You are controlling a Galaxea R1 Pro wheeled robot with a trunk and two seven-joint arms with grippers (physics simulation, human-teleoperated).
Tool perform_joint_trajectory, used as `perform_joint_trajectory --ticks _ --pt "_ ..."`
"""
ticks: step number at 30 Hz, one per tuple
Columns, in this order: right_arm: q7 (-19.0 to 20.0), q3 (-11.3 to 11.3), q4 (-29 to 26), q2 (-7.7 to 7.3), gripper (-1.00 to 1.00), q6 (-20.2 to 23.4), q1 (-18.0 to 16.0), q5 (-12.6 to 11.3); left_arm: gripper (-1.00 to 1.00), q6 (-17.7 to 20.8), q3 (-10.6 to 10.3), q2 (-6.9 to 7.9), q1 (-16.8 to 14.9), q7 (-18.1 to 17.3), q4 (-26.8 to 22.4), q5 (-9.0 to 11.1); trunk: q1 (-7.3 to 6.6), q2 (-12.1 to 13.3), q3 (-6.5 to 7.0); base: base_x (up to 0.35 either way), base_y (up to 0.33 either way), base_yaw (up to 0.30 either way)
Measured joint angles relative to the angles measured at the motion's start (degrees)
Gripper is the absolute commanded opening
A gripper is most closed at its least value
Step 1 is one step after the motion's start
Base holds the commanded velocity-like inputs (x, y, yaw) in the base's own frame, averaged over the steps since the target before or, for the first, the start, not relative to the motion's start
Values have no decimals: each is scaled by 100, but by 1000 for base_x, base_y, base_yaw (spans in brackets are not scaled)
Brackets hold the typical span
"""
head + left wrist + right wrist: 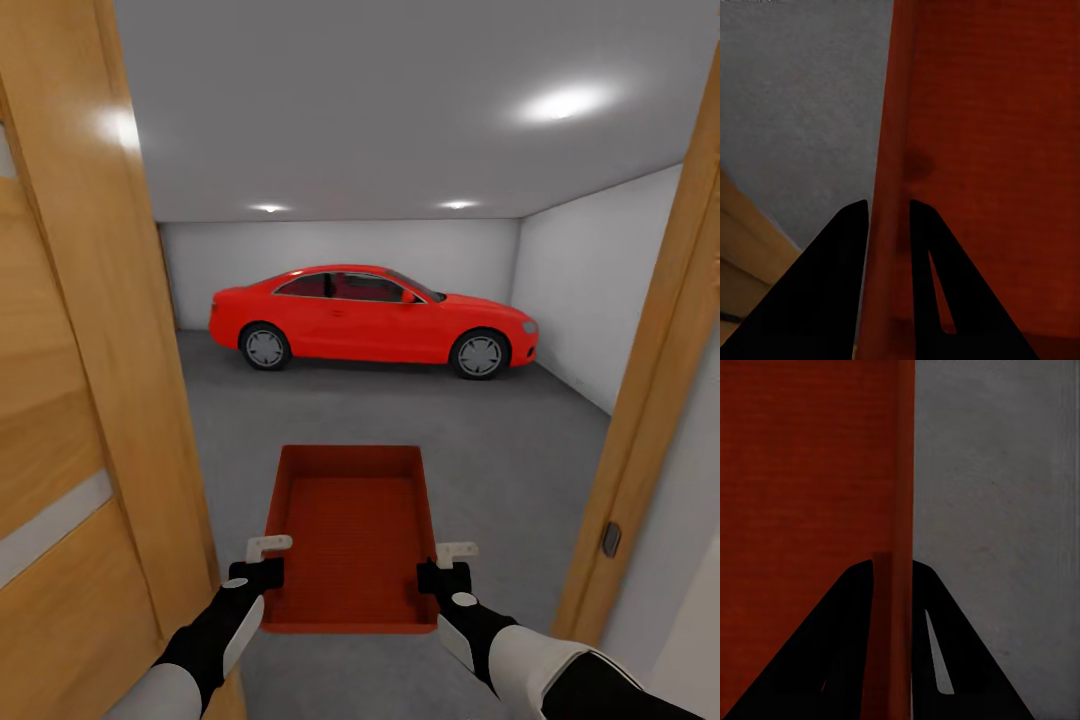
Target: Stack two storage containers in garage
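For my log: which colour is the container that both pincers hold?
Orange-red storage container, best in the head view.

We see a wooden door (70, 400) filling the left of the frame, with a pale strip low on it. A wooden jamb (655, 440) runs down the right edge, carrying a small dark strike plate (611, 539). 3 ceiling lights (565, 102) glow across the upper part.
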Motion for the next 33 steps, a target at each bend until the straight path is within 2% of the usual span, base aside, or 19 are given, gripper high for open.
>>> perform_joint_trajectory --ticks 11,21,33 --pt "-1 1 0 0 -100 -2 0 -2 -100 0 2 -1 0 0 -1 -4 0 0 0 0 0 -206" --pt "-4 11 21 12 -100 -7 -1 -18 -100 7 9 4 1 -12 6 -11 0 0 0 16 0 -22" --pt "-3 11 13 9 -100 0 -1 -15 -100 2 -4 5 1 -3 6 0 -3 -1 0 263 0 0"
